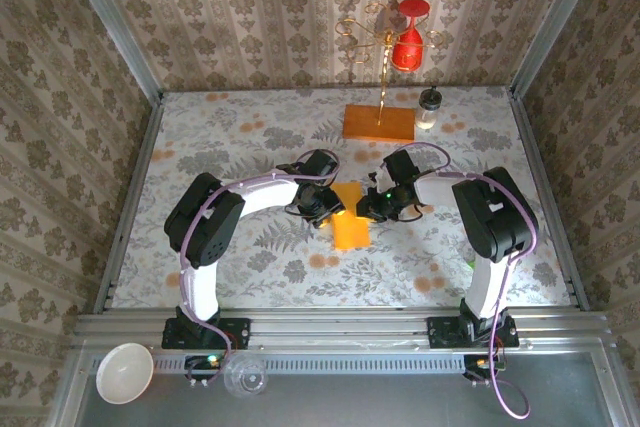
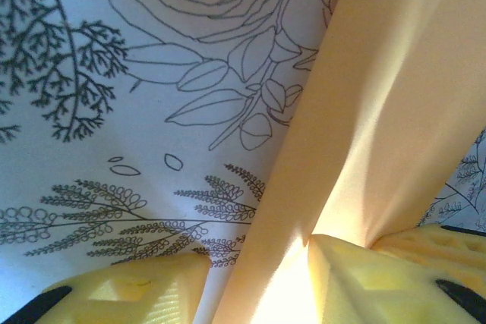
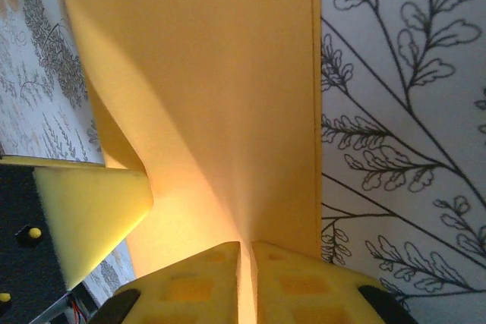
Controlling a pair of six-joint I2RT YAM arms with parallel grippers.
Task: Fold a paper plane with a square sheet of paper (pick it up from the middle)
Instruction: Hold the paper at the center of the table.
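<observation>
The square sheet of paper is orange-yellow and lies at the table's middle, partly lifted and bent between my two grippers. My right gripper is shut on a raised ridge of the sheet; its yellow fingertips nearly meet round the fold, with the gripper low in the right wrist view. My left gripper stands with its jaws apart and a band of the sheet running up between them; the right finger touches the paper, and the gripper is open. A paper plane is out of view.
A brown-orange wooden block with a gold wire stand and a red hanging piece sits at the back, with a small jar beside it. A white bowl and a clear cup rest on the front ledge.
</observation>
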